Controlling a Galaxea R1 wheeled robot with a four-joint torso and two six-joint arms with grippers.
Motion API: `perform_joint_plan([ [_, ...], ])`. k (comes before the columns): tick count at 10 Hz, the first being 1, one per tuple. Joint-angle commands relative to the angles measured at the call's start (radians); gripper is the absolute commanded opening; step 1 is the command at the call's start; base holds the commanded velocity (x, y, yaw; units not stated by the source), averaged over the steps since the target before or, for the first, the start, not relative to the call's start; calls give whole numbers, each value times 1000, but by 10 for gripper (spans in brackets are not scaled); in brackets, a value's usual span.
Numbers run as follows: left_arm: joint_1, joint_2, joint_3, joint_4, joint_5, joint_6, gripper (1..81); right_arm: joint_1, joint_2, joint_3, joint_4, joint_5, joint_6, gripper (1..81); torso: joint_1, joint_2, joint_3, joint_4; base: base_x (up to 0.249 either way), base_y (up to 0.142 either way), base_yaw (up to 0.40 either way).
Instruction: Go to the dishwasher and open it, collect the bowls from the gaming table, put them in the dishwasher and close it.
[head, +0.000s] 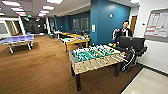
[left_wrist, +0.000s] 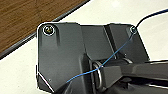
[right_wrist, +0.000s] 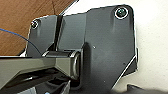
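Where carpet (head: 37, 72) meets pale floor (head: 150, 83), foosball table (head: 96, 57) stands near.

The colourful items on the gaming table (head: 75, 40) were too small and blurred to tell as bowls or game sheets, and the foosball table (head: 96, 58) stood in front of it. The person (head: 124, 31) stood behind a dark screen (head: 131, 45) that covered everything below the chest; what the raised hand held could not be made out. The wall board (head: 157, 25) was cut off by the picture's edge, its print unreadable. The far end of the room past the ping-pong table (head: 17, 40) blurred into darkness. In both wrist views the robot's own plate covered the fingers.
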Motion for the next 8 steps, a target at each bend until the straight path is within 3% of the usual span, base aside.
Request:
perform_joint_plan([
  [1,-37,-7,2,-5,44,1,811,49,-9,1,-13,-52,-6,811,0,0,0,0,0,0,368],
  [8,-37,-3,2,-5,45,1,811,42,-6,1,-11,-52,-6,811,0,0,0,0,0,0,344],
])
